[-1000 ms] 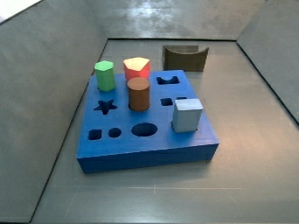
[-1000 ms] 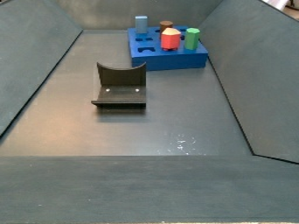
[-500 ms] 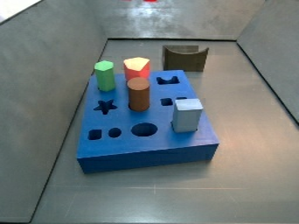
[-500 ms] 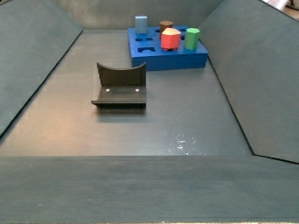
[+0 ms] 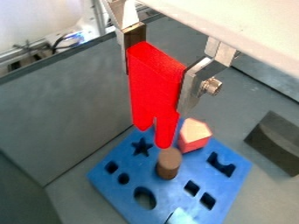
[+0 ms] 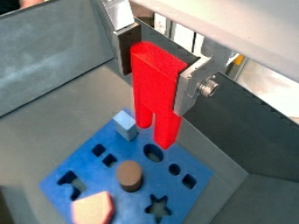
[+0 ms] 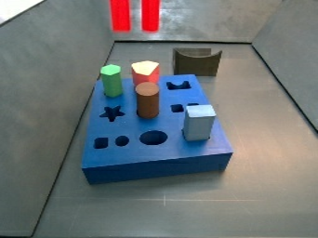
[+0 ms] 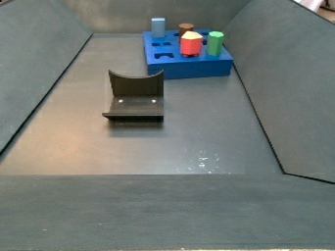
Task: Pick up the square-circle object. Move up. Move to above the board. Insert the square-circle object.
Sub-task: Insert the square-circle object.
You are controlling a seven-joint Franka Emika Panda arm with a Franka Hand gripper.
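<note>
Tool (image 5: pixel 163 66) first: in a wrist view its two silver fingers (image 5: pixel 197 77) pinch the upper body of the square-circle object (image 5: pixel 152 92), which hangs upright with its long axis running straight down and its two legs pointing at the board (image 5: pixel 117 171) below. From here the legs hang clear of the board's top, over the part between the star hole (image 5: pixel 142 147) and the red-and-yellow pentagon peg (image 5: pixel 194 133), with the reddish-brown cylinder (image 5: pixel 169 163) just beyond.

Seen from the opposite wrist view, the tool (image 6: pixel 158 70) grips the same red block (image 6: pixel 153 92) the same way, its legs hovering well above the board (image 6: pixel 87 166), near the grey-blue square peg (image 6: pixel 125 126).

From a side view only the two legs of the block (image 7: pixel 134 14) show at the picture's upper edge, high above the board (image 7: pixel 155 153) and behind its green peg (image 7: pixel 112 79); the tool itself is out of sight. The remaining side view shows the board (image 8: pixel 190 67) behind the fixture (image 8: pixel 135 95), but neither tool nor block.

My judgement: the move turns on lining the legs over their matching holes before lowering; which holes those are I cannot tell.
</note>
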